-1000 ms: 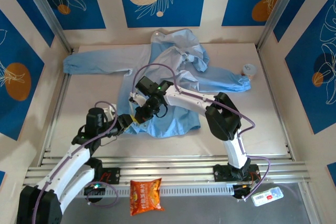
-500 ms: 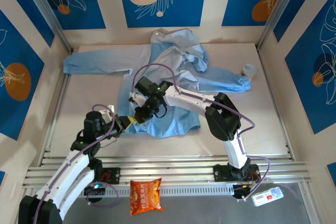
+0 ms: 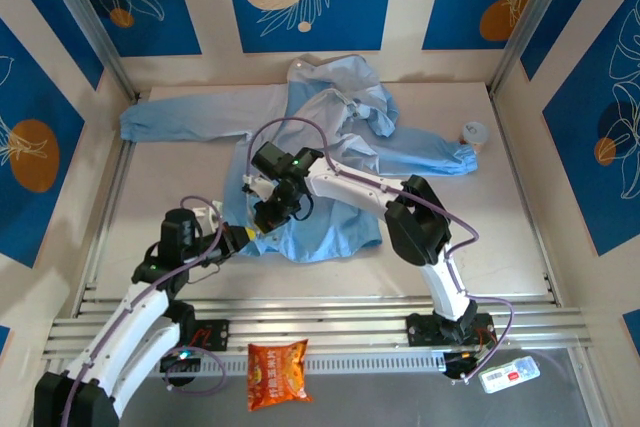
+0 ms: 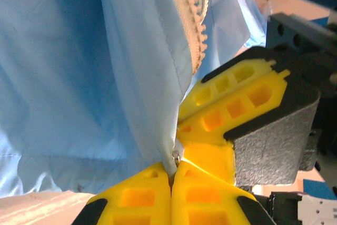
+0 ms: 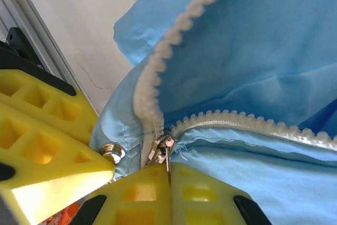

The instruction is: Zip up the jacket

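The light-blue jacket [image 3: 330, 137] lies spread on the table, sleeves out to both sides. Both grippers meet at its bottom-left hem. My left gripper [image 3: 243, 238] is shut on the hem corner [image 4: 158, 146], beside a small metal snap [image 4: 175, 156]. My right gripper [image 3: 263, 224] is shut on the zipper pull; the metal slider [image 5: 162, 151] sits at the very bottom, where the two whitish rows of teeth [image 5: 158, 61] meet. Above the slider the teeth run apart. The left gripper's yellow fingers [image 5: 42, 146] lie just left of the slider.
An orange snack bag [image 3: 276, 372] lies in front of the arm bases. A small clear cup [image 3: 474, 133] stands at the right sleeve's cuff. Metal rails [image 3: 320, 312] run along the near table edge, and blue patterned walls close in three sides.
My left gripper has shut on the jacket's hem corner. The right wrist has shifted slightly left while holding the zipper pull.
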You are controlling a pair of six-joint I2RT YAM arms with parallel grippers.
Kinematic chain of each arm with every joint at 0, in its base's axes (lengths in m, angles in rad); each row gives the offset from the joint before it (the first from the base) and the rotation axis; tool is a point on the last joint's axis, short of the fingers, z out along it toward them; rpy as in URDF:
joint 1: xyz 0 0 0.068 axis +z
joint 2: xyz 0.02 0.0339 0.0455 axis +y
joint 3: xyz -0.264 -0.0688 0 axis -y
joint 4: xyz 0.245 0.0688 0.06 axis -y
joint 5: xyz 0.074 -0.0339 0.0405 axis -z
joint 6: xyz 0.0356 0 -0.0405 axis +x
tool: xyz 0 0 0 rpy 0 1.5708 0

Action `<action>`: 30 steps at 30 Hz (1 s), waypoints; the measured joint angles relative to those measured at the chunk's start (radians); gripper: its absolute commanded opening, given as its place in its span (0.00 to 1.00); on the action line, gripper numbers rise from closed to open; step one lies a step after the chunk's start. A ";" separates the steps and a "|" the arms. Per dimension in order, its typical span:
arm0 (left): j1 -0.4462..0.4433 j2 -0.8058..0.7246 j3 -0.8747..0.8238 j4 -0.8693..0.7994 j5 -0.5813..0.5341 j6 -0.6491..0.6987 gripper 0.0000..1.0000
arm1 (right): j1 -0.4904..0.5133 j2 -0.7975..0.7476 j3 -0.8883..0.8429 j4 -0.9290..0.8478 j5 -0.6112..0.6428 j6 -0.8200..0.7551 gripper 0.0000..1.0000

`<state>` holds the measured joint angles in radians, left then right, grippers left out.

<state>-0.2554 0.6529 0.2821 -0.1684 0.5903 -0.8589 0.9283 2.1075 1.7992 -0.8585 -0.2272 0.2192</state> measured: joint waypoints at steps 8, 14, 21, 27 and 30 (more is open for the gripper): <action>0.000 -0.046 0.009 -0.074 0.005 0.035 0.00 | 0.002 0.013 0.034 -0.021 -0.053 -0.116 0.00; 0.007 -0.057 -0.014 -0.027 -0.010 -0.067 0.43 | 0.008 0.011 0.017 0.003 -0.084 -0.154 0.00; 0.009 -0.225 -0.010 -0.138 -0.115 -0.124 0.42 | 0.011 0.008 -0.034 0.036 -0.078 -0.084 0.00; 0.003 -0.470 -0.011 -0.266 -0.202 -0.235 0.32 | 0.010 0.006 -0.052 0.045 -0.058 -0.021 0.00; -0.017 -0.547 -0.013 -0.317 -0.227 -0.289 0.33 | 0.006 -0.001 -0.060 0.050 -0.049 0.004 0.00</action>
<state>-0.2726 0.1059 0.2691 -0.4850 0.3634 -1.1477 0.9348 2.1067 1.7393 -0.8082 -0.2764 0.2230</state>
